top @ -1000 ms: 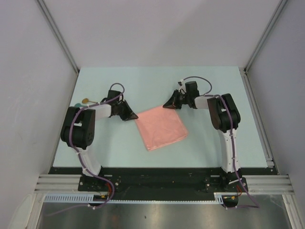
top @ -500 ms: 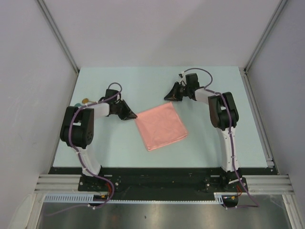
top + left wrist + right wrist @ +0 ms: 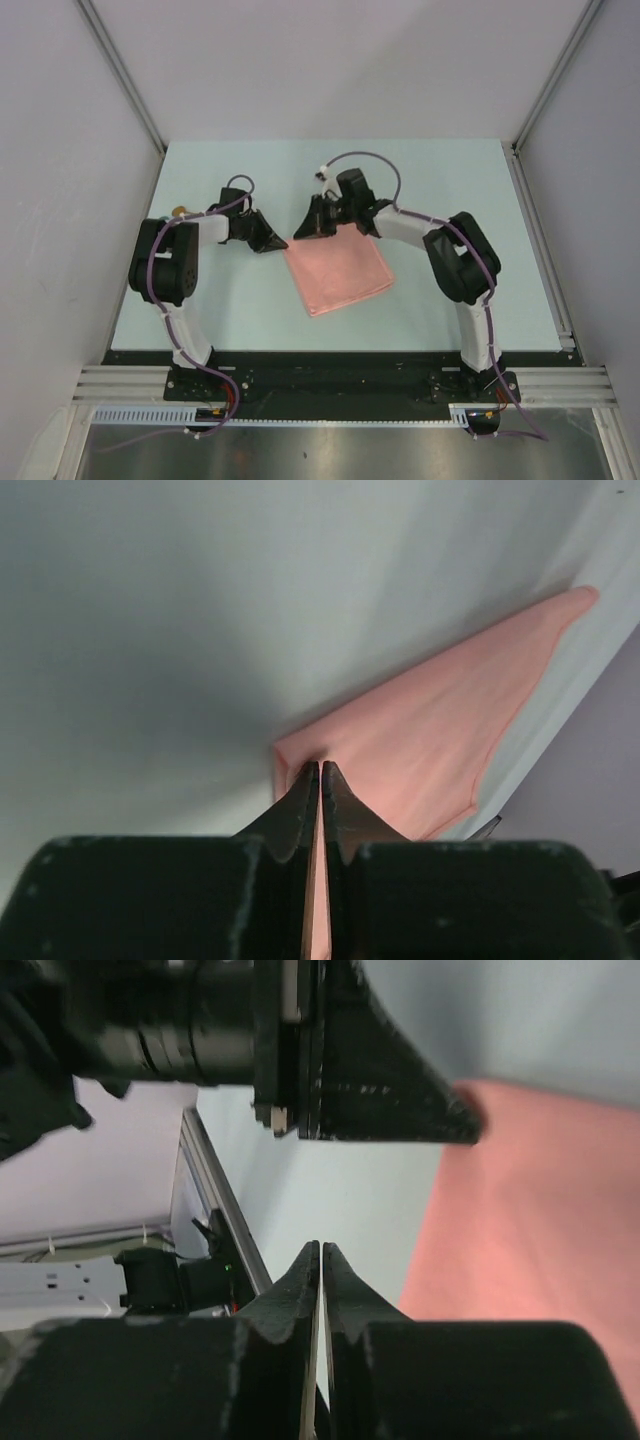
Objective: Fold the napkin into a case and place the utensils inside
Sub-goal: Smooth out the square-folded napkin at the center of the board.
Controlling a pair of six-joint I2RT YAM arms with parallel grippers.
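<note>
Left jaws on smooth salmon-pink napkin (image 3: 430,730)

My napkin (image 3: 340,272) lies flat mid-table, a salmon-pink square turned diamond-wise, with a faint sheen. Its ten-o'clock corner sits under the shut tips of my left gripper (image 3: 320,768). Farther out at ten o'clock, only a golden-brown spoon bowl (image 3: 180,209) shows.

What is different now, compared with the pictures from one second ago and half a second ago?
The right gripper swung left from the far corner of the napkin. It is now shut, with no cloth in it, close to the left gripper. The left gripper stayed shut on the left corner of the napkin. The napkin lies flat where it was.
</note>
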